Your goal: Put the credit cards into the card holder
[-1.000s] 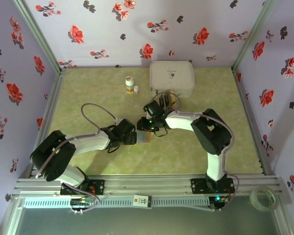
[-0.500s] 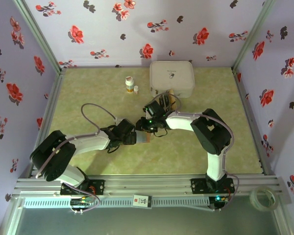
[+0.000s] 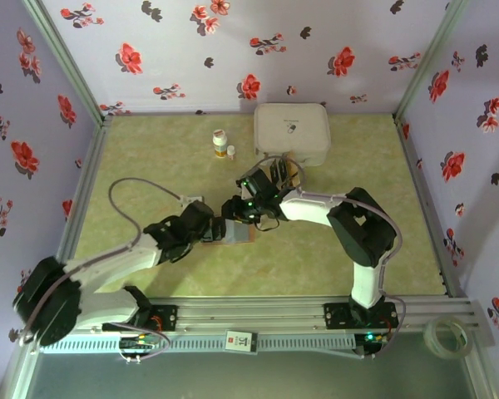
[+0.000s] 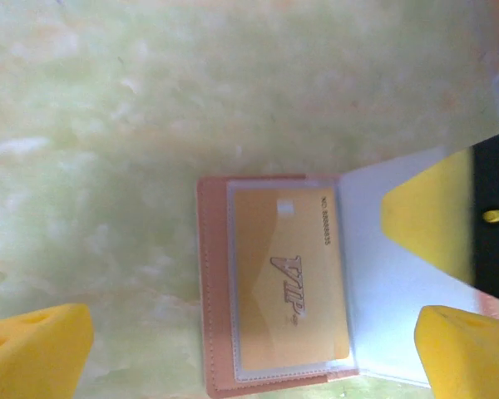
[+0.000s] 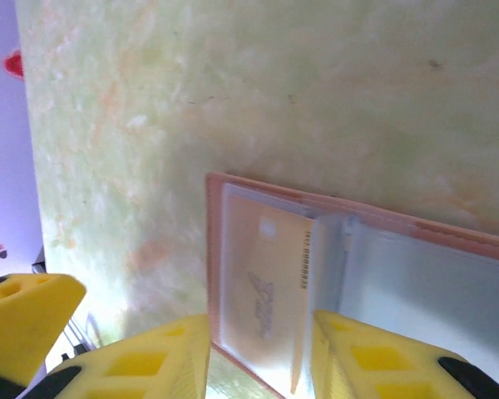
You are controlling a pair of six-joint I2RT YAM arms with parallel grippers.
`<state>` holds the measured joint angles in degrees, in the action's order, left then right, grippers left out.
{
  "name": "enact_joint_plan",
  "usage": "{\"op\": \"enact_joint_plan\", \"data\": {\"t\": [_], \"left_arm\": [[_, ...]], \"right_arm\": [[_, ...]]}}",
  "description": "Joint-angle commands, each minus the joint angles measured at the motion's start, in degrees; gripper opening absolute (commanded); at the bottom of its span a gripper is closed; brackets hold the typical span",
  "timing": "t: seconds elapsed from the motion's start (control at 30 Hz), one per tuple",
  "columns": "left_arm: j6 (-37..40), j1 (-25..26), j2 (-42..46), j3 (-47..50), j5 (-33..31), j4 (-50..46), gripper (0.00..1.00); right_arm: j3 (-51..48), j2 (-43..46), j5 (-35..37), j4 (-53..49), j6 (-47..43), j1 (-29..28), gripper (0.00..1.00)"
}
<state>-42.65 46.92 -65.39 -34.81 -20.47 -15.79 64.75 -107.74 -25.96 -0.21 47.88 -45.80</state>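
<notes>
Arms meet over the middle of the bench [image 3: 150,166]: the left arm stretches low from its near-left base, while the right arm bends at the elbow and reaches leftward. From above, the left gripper [image 3: 214,230] and right gripper [image 3: 239,211] crowd the card holder [image 3: 238,236], covering most of it. The left wrist view shows more. The holder lies open with a gold credit card [image 4: 291,287] marked VIP in its clear pocket, and the left jaws stand wide apart, empty, on either side of it. One right fingertip [image 4: 424,220] overlaps the grey inner leaf. In the right wrist view the right jaws stand partly apart at the holder's edge; whether they pinch it cannot be told.
</notes>
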Motion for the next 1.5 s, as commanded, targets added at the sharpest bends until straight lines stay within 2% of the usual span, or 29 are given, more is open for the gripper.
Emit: {"op": "enact_joint_plan", "data": {"t": [0.0, 0.2, 0.43, 0.67, 0.9, 1.07, 1.2, 1.27, 1.33, 1.43, 1.47], "left_arm": [[-2.1, -0.8, 6.4, 1.6, -4.4, -4.0, 1.00], [-2.5, -2.7, 13.1, 2.3, -5.1, -7.7, 1.00], [-2.6, -3.1, 13.7, 2.6, -4.9, -8.1, 1.00], [-2.4, -3.4, 12.9, 3.2, -4.6, -7.2, 1.00], [-2.1, -3.6, 11.0, 3.2, -4.4, -6.5, 1.00], [-1.4, -3.7, 9.5, 2.7, -4.5, -5.6, 1.00], [-0.5, -3.8, 7.9, 1.9, -4.1, -5.1, 1.00], [0.2, -4.0, 7.0, 1.5, -4.0, -4.7, 1.00], [0.7, -4.1, 6.1, 0.8, -3.9, -4.7, 1.00], [1.5, -4.4, 4.7, 0.2, -3.7, -4.4, 1.00], [1.8, -4.5, 4.3, 0.1, -3.5, -4.2, 1.00]], "right_arm": [[3.3, -1.2, -0.6, 0.6, 1.6, -1.8, 0.37], [7.2, -5.3, 0.6, -0.1, 2.2, -4.0, 0.37], [9.7, -10.0, 1.1, 0.1, 2.9, -4.6, 0.36], [11.9, -10.0, 0.5, -1.8, 1.7, -4.6, 0.36], [17.0, -5.0, 1.9, -12.2, -5.3, -3.1, 0.37], [22.1, -0.6, 9.5, -26.0, -14.9, -1.4, 0.40], [25.5, 2.0, 18.0, -35.3, -22.0, -0.3, 0.47], [26.1, 3.6, 22.3, -38.0, -24.6, 0.2, 0.54], [26.0, 5.1, 25.3, -39.5, -26.3, 0.8, 0.66], [25.4, 7.3, 30.7, -40.6, -27.5, 1.5, 0.99], [25.3, 8.0, 33.2, -40.8, -27.5, 1.7, 0.99]]}}
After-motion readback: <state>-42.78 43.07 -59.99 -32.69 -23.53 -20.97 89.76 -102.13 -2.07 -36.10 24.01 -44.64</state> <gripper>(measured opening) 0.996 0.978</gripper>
